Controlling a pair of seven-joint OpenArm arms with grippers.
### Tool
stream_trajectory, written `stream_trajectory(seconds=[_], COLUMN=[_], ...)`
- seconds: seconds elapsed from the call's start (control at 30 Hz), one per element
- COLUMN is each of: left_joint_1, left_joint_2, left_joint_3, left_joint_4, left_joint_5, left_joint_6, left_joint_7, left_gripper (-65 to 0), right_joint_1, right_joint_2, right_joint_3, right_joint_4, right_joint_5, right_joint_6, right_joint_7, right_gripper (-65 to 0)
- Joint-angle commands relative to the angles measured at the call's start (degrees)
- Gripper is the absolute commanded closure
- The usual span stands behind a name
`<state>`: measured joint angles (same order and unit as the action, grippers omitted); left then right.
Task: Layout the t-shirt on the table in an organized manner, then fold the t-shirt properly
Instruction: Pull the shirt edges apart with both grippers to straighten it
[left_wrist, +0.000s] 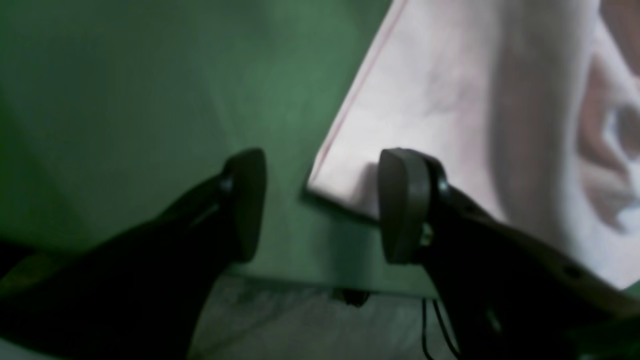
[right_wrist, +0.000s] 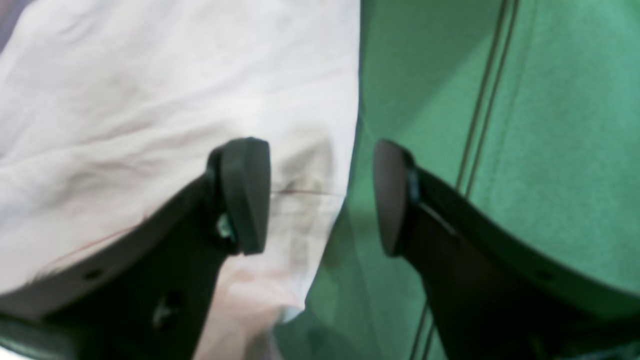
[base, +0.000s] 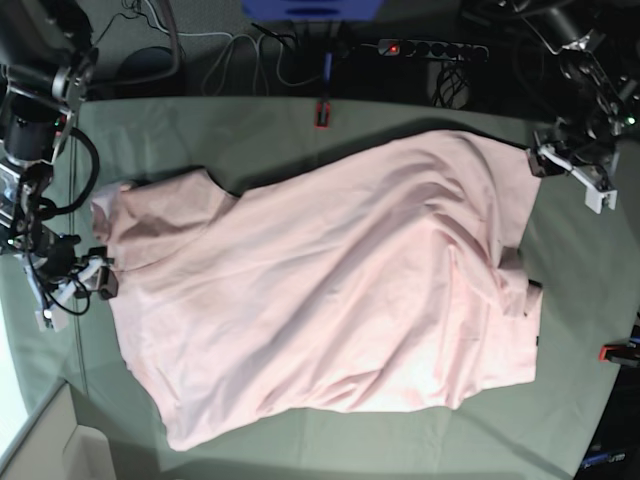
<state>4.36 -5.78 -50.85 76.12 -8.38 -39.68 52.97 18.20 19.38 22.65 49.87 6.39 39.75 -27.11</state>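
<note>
The t-shirt (base: 330, 300) lies spread across the middle of the surface (base: 250, 125), plain pink side up, rumpled in broad folds. One corner reaches the base view's upper right; the opposite end runs to the left side, where a flap is turned over.

The left claw (left_wrist: 320, 205) hangs just over a squared corner of the shirt — its jaws stand apart with nothing between them, one finger (left_wrist: 402, 200) above the pink cloth and the other above bare green cover. The wrist view is blurred.

The right claw (right_wrist: 320, 195) is likewise spread and empty, straddling the shirt's edge — one finger (right_wrist: 245, 192) over the fabric, the other over the surface.

Red clamps (base: 322, 112) sit at the far and right edges, and a power strip (base: 430, 48) lies on the floor beyond.
</note>
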Motion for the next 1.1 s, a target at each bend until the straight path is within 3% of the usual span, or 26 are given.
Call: stream_trajectory(seconds=[0.0, 0.2, 0.4, 0.47, 0.6, 0.67, 0.97, 1.07], left_joint_1=[-0.3, -0.5, 0.0, 1.0, 2.9, 3.7, 4.9, 5.1], left_joint_2=[-0.2, -0.2, -0.2, -0.2, -0.9, -0.9, -2.2, -2.6], left_joint_3=[0.9, 4.7, 5.4, 5.2, 5.1, 5.0, 5.4, 5.0], left_joint_4=[0.2, -5.8, -6.1, -6.0, -4.0, -2.9, -2.6, -2.6], left_joint_5=[-1.0, -0.9, -0.9, -1.0, -1.0, -1.0, -0.9, -1.0], left_joint_6=[-0.3, -0.3, -0.3, -0.3, -0.3, -0.3, -0.3, -0.3], left_joint_7=[-2.3, -5.3, -4.7, -4.7, -4.7, -4.7, -4.6, -4.6], left_gripper=[-34.1, -34.0, -33.2, -28.0, -8.6, -3.5, -2.9, 0.0], right_joint_1=[0.8, 0.3, -2.5, -4.3, -8.0, -9.0, -11.6, -13.6], right_joint_2=[1.2, 1.1, 1.2, 1.1, -0.2, -0.6, -2.0, -2.0], right_joint_3=[0.2, 0.2, 0.2, 0.2, 0.2, 0.2, 0.2, 0.2], right_joint_4=[1.0, 1.0, 4.2, 7.8, 15.1, 17.4, 21.2, 23.8], right_joint_5=[1.0, 1.0, 1.0, 1.0, 1.0, 0.9, 0.9, 0.9], right_joint_6=[0.3, 0.3, 0.3, 0.3, 0.3, 0.3, 0.3, 0.3], right_joint_7=[1.5, 1.5, 1.4, 1.4, 1.4, 1.3, 1.0, 1.0], right_gripper=[-33.2, -33.1, -33.1, -33.1, -33.2, -33.2, -33.2, -33.2])
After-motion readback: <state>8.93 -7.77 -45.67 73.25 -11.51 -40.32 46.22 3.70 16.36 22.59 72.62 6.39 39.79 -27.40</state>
